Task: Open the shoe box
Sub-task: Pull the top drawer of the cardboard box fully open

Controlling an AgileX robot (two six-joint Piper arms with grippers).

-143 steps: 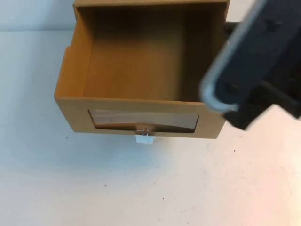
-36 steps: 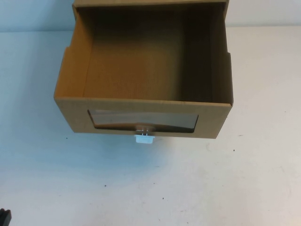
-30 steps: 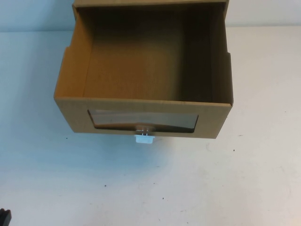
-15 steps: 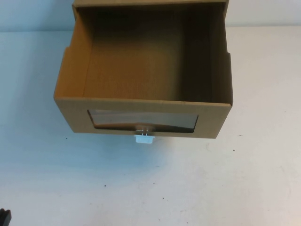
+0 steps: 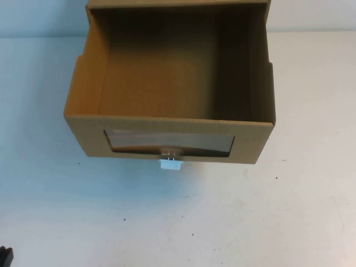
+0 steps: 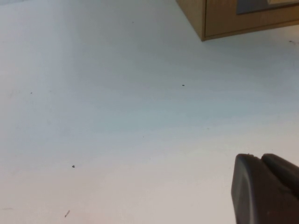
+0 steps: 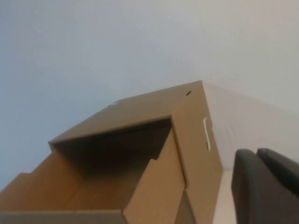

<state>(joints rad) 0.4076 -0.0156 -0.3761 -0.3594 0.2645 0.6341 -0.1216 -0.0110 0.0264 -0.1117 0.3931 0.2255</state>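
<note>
The brown cardboard shoe box (image 5: pixel 253 142) stands at the far middle of the table, its drawer pulled out and its inside empty. The front panel has a clear window (image 5: pixel 167 142) and a small white pull tab (image 5: pixel 171 163). My left gripper (image 6: pixel 258 158) hovers shut over bare table, well short of the box corner (image 6: pixel 233 18); a black bit of that arm (image 5: pixel 4 257) shows at the near left edge. My right gripper (image 7: pixel 257 153) is shut on nothing beside the box's right side (image 7: pixel 196 140), out of the high view.
The white table (image 5: pixel 233 222) stretches in front of the box and to both sides. The outer sleeve (image 5: pixel 178 3) sits at the far edge behind the drawer.
The right arm that covered the box's right side some seconds ago has left the high view. Over the last second nothing has moved.
</note>
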